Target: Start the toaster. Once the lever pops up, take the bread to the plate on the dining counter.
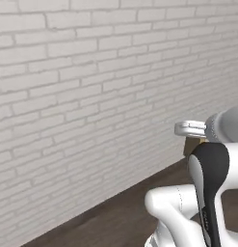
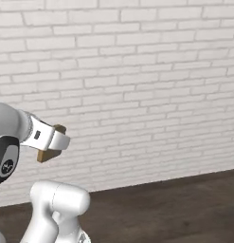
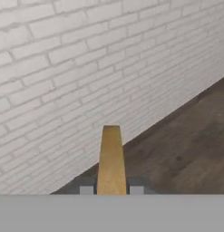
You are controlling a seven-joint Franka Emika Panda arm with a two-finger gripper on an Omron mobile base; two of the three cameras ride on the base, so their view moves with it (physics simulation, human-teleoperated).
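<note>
— Facing what, mostly? Start with the biggest thing.

— A white brick wall point(image 1: 91, 87) fills most of every view. In the left base view it runs from ten o'clock down toward four o'clock; in the right base view it spans the frame from nine to three.

— And below it?

— A dark brown wooden floor point(image 2: 175, 209). It takes the five o'clock corner of the right base view, the six o'clock part of the left base view, and the four o'clock side of the hand view, where the wall's foot slants from seven o'clock up to two o'clock.

— Where is the arm's end?

— The gripper point(image 1: 190, 128) sits at three o'clock in the left base view, raised off the floor, its pale body seen against the wall. In the right base view it is at nine o'clock.

— How do the jaws stand?

— Pinching the bread point(image 3: 111, 158). In the hand view the slice is seen edge-on, a narrow tan strip rising from six o'clock toward the centre, with one finger tip point(image 3: 86, 190) just at its seven o'clock side and the other at its five o'clock side, both against it.

— Does the bread show from the base cameras?

— Yes, partly. In the right base view a tan corner pokes out above and below the gripper body; in the left base view a brown patch sits just below the gripper, toward four o'clock.
</note>
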